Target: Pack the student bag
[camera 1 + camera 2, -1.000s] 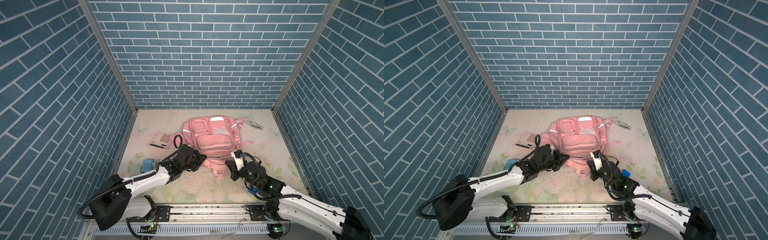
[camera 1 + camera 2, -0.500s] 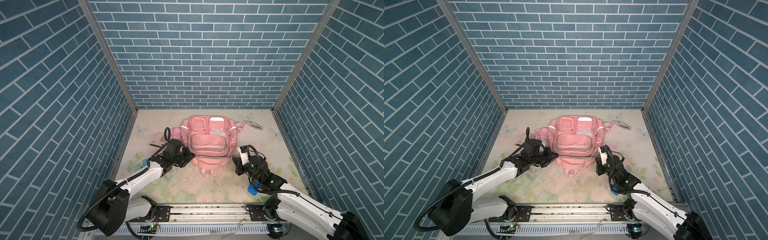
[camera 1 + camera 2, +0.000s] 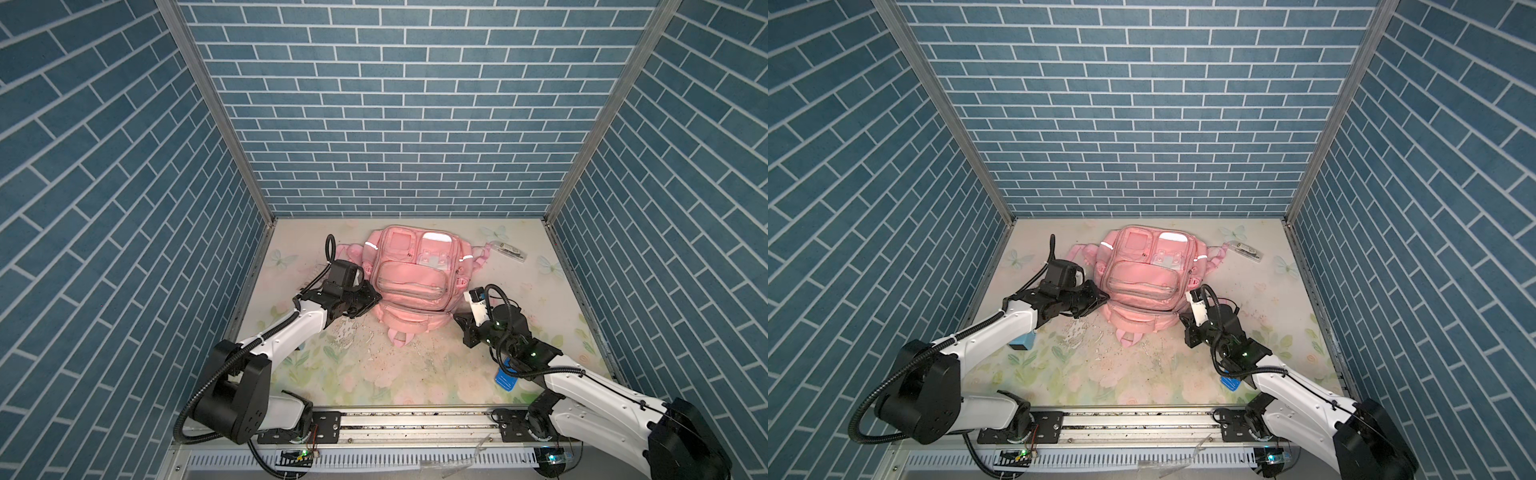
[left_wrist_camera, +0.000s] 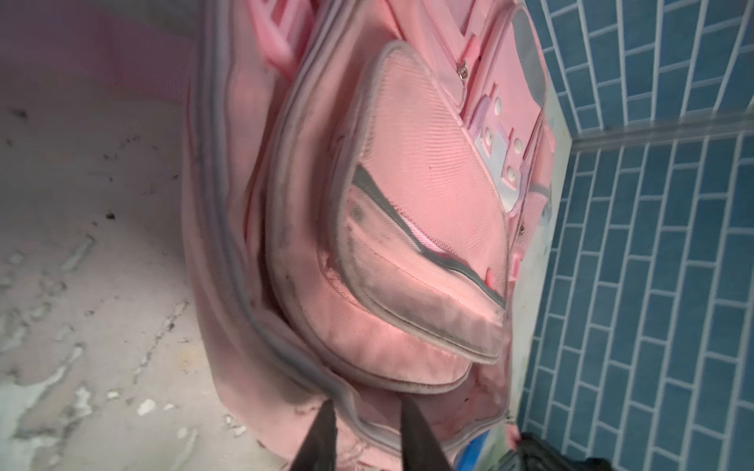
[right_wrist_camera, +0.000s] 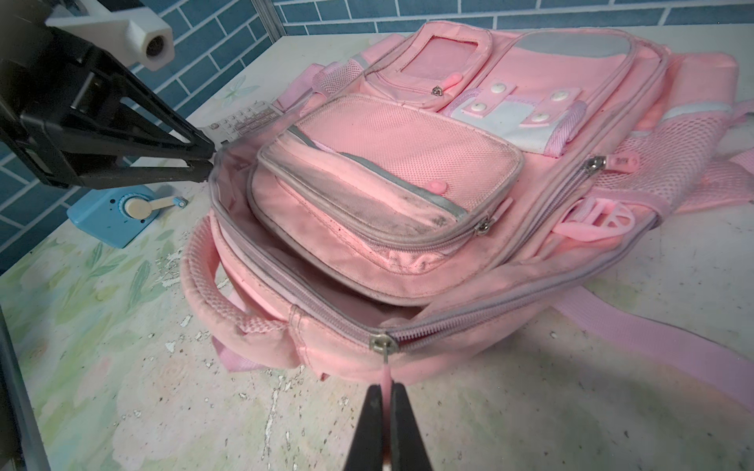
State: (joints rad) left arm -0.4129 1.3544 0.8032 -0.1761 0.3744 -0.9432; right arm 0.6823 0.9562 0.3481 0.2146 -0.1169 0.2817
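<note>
The student bag point(image 3: 409, 286) is pink, the table point(image 3: 415, 374) pale with flowers, the walls point(image 3: 395, 104) blue brick-patterned.

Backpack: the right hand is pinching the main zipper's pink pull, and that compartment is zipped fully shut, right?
Not quite. The right hand does pinch the pink pull, but the main compartment of the backpack gapes partly open, as the right wrist view shows.

The left arm point(image 3: 992, 328) hides most of a blue box point(image 3: 1020, 343), the right arm point(image 3: 582, 388) overlaps a blue item point(image 3: 504, 381), the inside of the student bag point(image 5: 408, 155) is shadowed, the clear packet point(image 3: 508, 251) too small to identify
</note>
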